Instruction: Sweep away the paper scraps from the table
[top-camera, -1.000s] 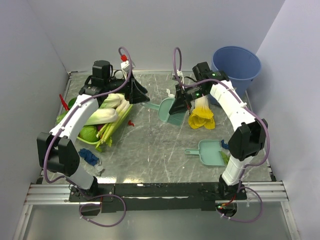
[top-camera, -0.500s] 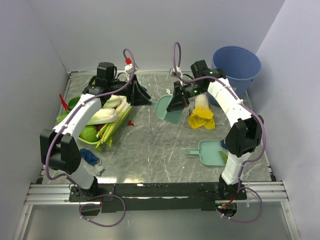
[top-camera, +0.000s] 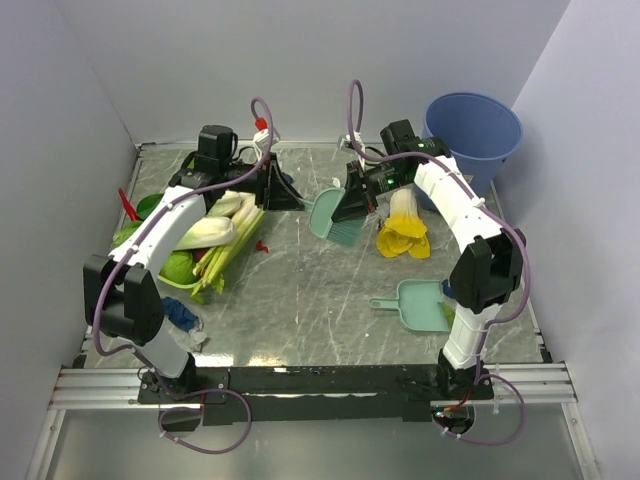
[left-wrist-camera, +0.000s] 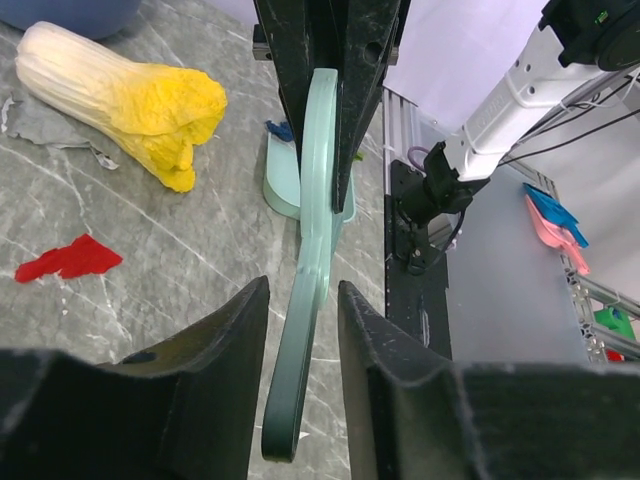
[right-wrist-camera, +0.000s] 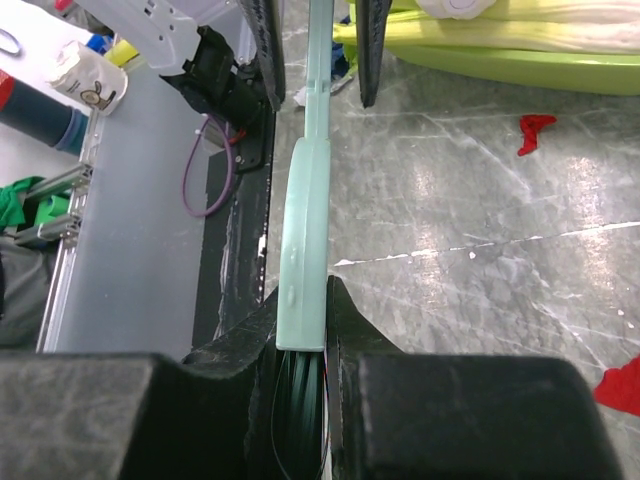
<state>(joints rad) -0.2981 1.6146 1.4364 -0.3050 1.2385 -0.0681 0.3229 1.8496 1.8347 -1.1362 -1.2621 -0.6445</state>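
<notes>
Right hand (right-wrist-camera: 302, 300) is clamped on the brush (right-wrist-camera: 305, 200) near the bristles, its handle offered outward. Left hand (left-wrist-camera: 300, 292) has fingers spread either side of the handle, not gripping; likely a hand-over. A red one of the paper scraps (top-camera: 262, 244) lies on the desk (top-camera: 300, 300) near the left hand, a blue one (top-camera: 180, 313) well apart.

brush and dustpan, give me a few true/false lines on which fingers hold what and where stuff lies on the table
1. The right gripper is shut on the teal brush. True.
2. The left fingers are clamped on the brush's handle. False: they stand open on either side of it, with gaps showing.
3. The dustpan is held in a gripper. False: it lies on the table, untouched.
4. A red paper scrap lies on the table beside the lime-green tray. True.
</notes>
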